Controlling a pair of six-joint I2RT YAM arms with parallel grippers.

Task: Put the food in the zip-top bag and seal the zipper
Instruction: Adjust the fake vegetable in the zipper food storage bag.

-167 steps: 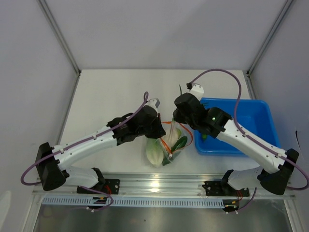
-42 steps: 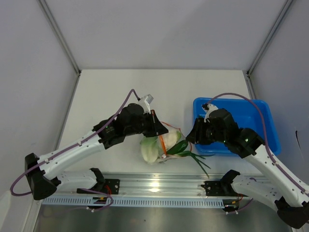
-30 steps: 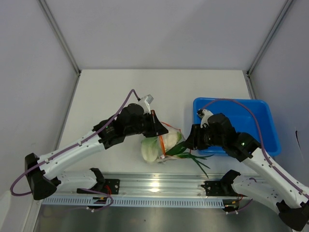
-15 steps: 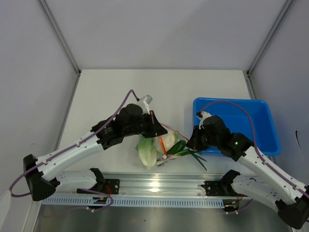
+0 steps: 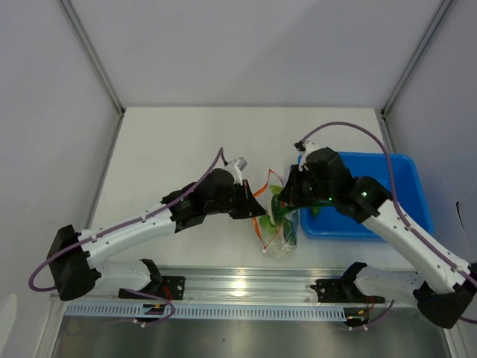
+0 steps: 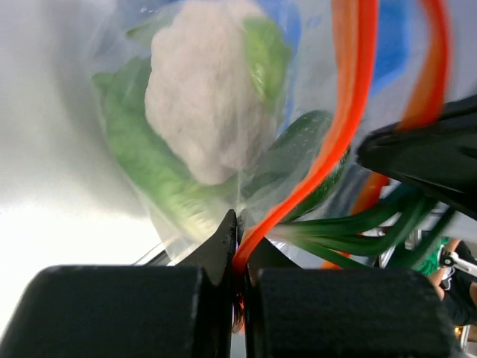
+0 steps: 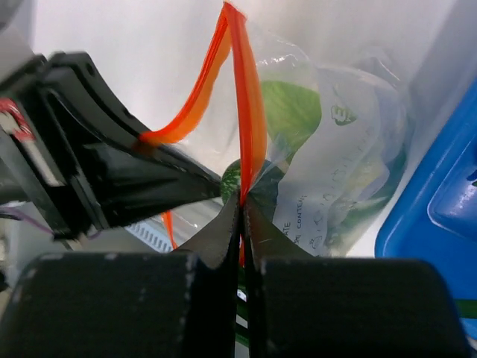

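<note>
The clear zip-top bag [image 5: 279,227] hangs between both grippers near the table's front middle, with the green and whitish food [image 5: 277,212] inside it. In the left wrist view a pale leafy vegetable [image 6: 205,112] and dark green pieces [image 6: 317,149] show through the plastic, and long green stalks [image 6: 350,235] cross the mouth. My left gripper [image 5: 253,206] is shut on the orange-red zipper [image 6: 328,149] strip. My right gripper [image 5: 287,195] is shut on the zipper [image 7: 247,112] at the other side. The bag [image 7: 350,171] hangs below it.
The blue plastic bin [image 5: 387,195] stands at the right, just behind the bag, under my right arm. A metal rail [image 5: 246,287] runs along the table's front edge. White walls and frame posts close in the back.
The bag has been shifted right towards the bin. The green stalks still stick out of the bag to the right. My right gripper moved across onto the zipper.
</note>
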